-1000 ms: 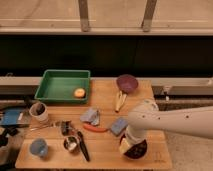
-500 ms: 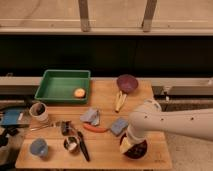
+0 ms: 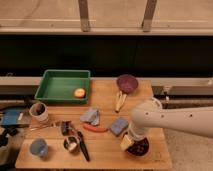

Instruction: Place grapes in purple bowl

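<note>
The grapes (image 3: 141,147) can't be made out on the wooden table (image 3: 105,157). My gripper (image 3: 128,141) hangs at the end of the white arm that reaches in from the right, above the front right of the table. The purple bowl (image 3: 127,82) stands at the table's back right, well behind the gripper, and looks empty.
A green tray (image 3: 52,91) at the back left holds a yellow-orange fruit (image 3: 79,92). Mid-table lie a pale banana-like item (image 3: 119,100), a grey-blue cloth (image 3: 91,116), an orange-red stick (image 3: 95,128) and a blue sponge (image 3: 119,126). Cups (image 3: 38,147) and a black utensil (image 3: 82,147) stand left.
</note>
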`<move>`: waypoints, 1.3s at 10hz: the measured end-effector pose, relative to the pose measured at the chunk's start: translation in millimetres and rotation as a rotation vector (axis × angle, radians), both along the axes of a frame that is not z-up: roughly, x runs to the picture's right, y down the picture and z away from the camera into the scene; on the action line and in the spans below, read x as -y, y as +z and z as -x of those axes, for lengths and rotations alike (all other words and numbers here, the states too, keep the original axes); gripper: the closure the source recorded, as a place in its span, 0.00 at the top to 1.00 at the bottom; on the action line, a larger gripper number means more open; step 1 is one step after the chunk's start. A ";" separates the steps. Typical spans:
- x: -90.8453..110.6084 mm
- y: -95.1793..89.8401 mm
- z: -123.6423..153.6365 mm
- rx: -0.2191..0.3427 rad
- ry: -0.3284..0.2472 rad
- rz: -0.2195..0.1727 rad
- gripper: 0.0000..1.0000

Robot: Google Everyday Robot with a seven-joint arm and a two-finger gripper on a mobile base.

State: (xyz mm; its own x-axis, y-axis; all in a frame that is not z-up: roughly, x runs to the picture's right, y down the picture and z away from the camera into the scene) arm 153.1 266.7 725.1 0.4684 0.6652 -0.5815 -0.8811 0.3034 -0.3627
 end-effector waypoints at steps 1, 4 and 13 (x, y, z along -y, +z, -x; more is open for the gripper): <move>-0.7 -0.3 -0.7 0.003 0.005 0.000 0.80; 0.2 -8.6 6.2 0.020 0.004 -0.019 0.80; 0.9 -3.9 -1.4 0.064 0.063 -0.018 0.70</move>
State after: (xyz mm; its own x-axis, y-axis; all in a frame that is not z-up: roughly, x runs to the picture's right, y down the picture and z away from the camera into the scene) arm 154.4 265.8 721.2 0.4610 0.7047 -0.5393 -0.8739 0.2550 -0.4139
